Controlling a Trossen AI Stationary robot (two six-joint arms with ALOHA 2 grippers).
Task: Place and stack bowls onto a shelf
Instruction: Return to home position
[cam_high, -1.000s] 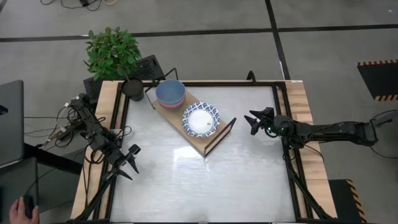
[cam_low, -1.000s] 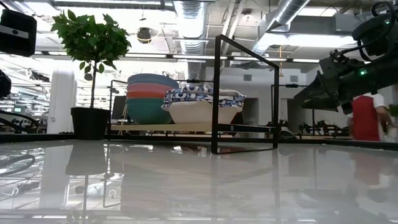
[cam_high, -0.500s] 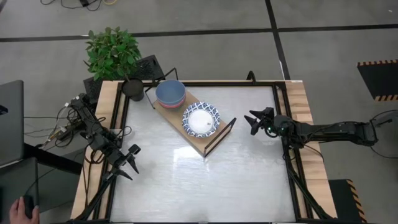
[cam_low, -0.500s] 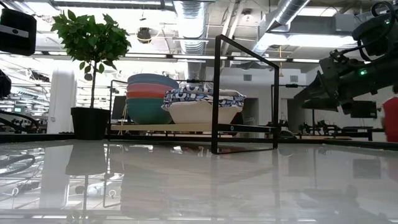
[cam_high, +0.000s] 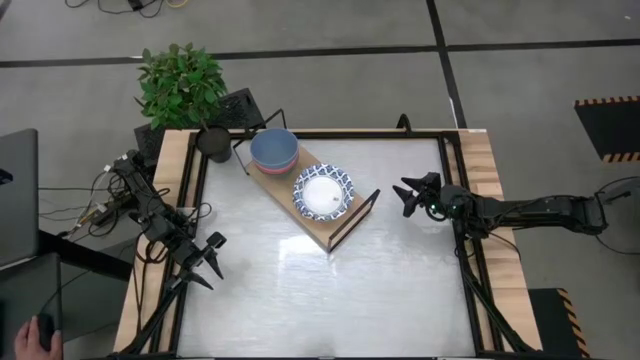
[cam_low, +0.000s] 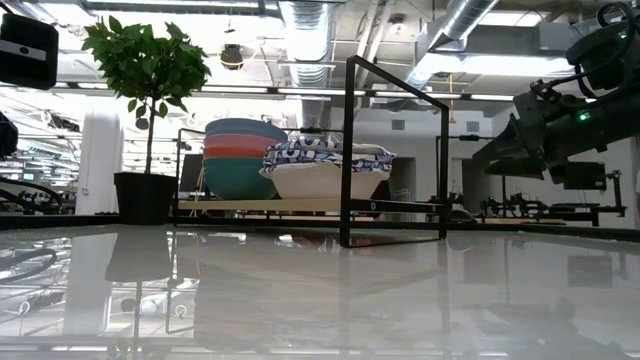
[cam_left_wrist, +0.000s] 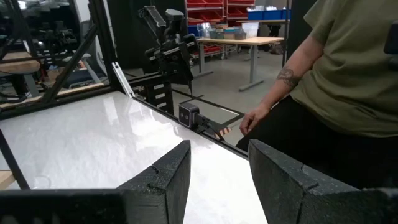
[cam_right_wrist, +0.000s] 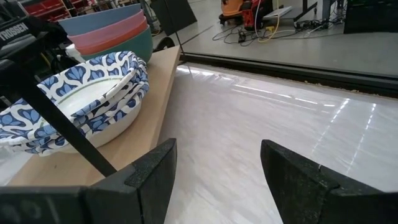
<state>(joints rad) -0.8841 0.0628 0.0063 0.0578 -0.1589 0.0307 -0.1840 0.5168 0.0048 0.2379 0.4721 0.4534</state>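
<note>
High view: shelf slants from the table's far-left corner toward its centre, with plain bowls stacked at the far end and 2 patterned bowls nested at the near end. Left hand is at the left edge, right hand near the right edge.
Low view: 4 plain bowls stand tall. Likely risk: a wide arm swing nudges the wire frame.
Left wrist view: fingers spread, empty.
Right wrist view: fingers spread, empty.

Workshop: exposed ducts, red parts bins
</note>
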